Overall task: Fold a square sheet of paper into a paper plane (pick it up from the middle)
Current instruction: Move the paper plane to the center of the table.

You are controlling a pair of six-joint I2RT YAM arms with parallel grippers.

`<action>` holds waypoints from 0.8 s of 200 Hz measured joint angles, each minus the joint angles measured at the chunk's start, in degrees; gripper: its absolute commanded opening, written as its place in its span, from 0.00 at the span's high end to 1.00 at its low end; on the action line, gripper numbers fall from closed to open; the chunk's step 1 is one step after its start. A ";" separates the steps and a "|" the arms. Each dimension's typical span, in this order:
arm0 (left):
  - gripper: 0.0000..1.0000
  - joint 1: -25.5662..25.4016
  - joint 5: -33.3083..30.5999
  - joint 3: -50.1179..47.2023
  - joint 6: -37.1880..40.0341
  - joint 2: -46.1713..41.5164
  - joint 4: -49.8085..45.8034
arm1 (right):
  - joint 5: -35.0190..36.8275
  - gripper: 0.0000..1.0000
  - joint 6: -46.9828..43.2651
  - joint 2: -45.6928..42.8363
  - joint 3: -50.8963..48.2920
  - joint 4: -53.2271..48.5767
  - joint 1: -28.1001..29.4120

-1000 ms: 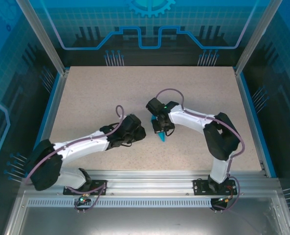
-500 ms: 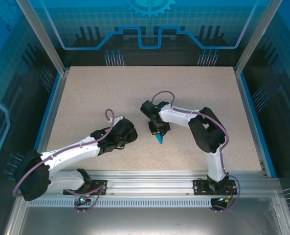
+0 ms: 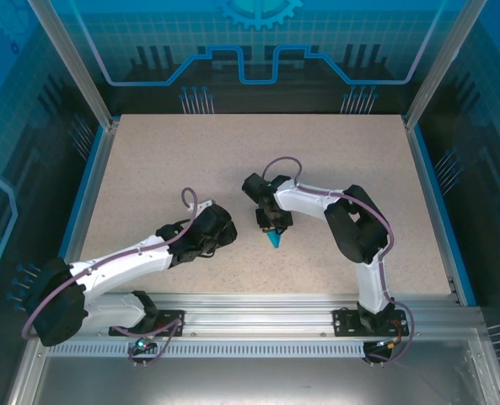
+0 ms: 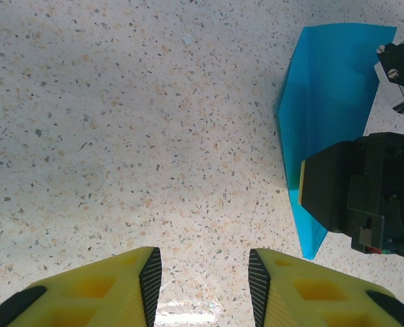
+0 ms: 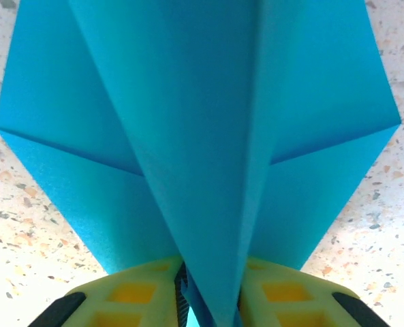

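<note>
**A:** From above, what's hidden?
**B:** The right claw (image 3: 271,226) covers most of the paper plane (image 3: 274,240). Just its point shows, mid-bench (image 3: 165,169). That arm doubles back at the elbow. The left arm stretches low, with the left claw (image 3: 226,228) near the plane.
**A:** Left wrist?
**B:** Yellow fingers (image 4: 130,286) are well apart and hold nothing (the other claw hides part of the plane).
**A:** Right wrist?
**B:** The plane's top is cropped. Its centre fold runs between slightly parted fingers (image 5: 133,293). Pinched or loose, I can't tell.
</note>
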 measured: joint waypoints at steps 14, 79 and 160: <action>0.57 0.00 0.00 0.00 0.00 0.00 -0.02 | -0.17 0.69 0.17 -0.15 -0.02 0.15 0.00; 0.57 0.00 0.00 0.00 0.02 0.00 -0.35 | -0.52 0.63 -0.33 -0.83 0.15 0.22 0.07; 0.56 0.00 0.00 0.00 0.17 0.02 -0.61 | 0.72 0.50 -1.42 -4.48 2.36 -2.16 0.22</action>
